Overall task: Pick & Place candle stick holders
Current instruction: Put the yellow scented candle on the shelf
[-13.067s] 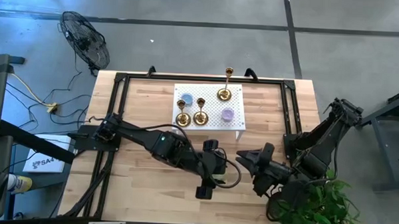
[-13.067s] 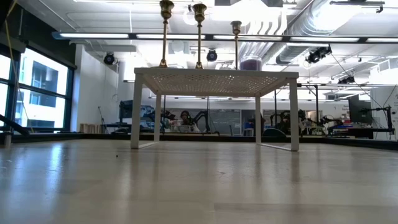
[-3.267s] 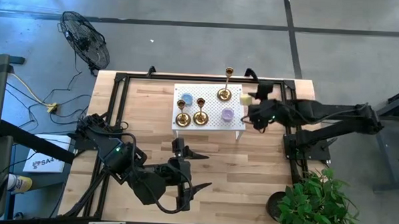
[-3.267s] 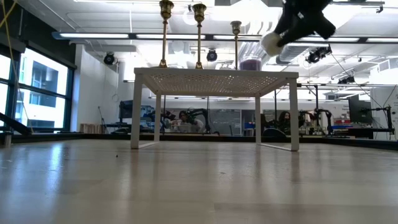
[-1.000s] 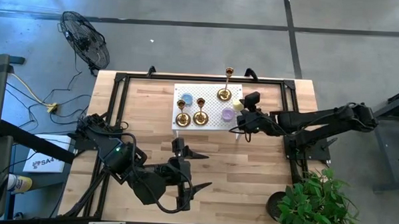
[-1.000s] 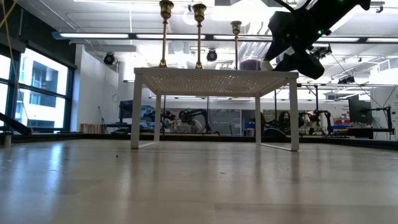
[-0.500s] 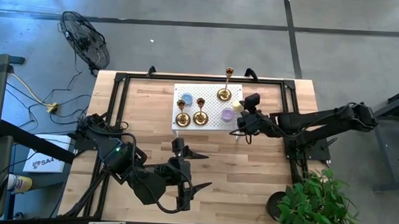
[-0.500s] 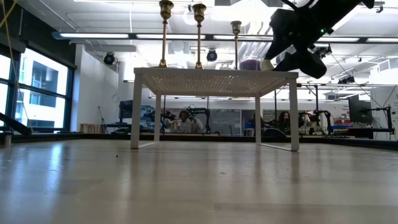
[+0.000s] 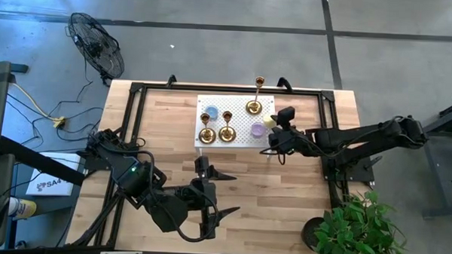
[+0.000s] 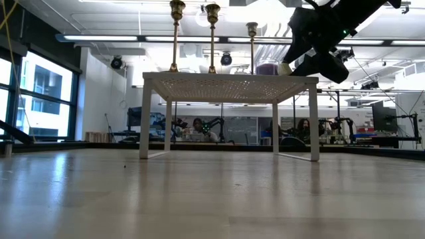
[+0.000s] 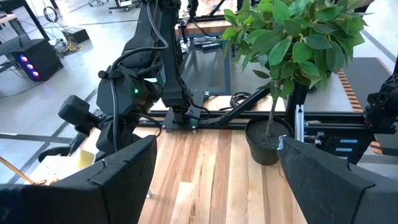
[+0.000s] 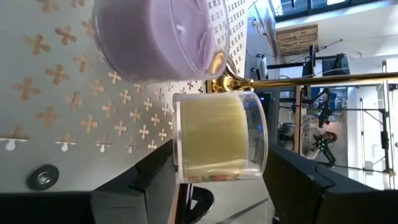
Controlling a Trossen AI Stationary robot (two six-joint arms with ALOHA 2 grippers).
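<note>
Fingers of the right gripper (image 12: 214,186) clasp a small yellow glass-jar candle (image 12: 221,137) over the white perforated stand (image 9: 241,135), seemingly placing it; release comes next.

Grey floor (image 9: 214,44), floor fan (image 9: 97,43), tall windows (image 10: 40,99).

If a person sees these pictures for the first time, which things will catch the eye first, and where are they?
First come the three gold candle stick holders standing upright on the small white perforated stand at the table's far middle, next to a purple candle. Then the right end effector at the stand's right edge, closed around a yellow candle in a clear glass. The left end effector waits open over the near side of the table.
</note>
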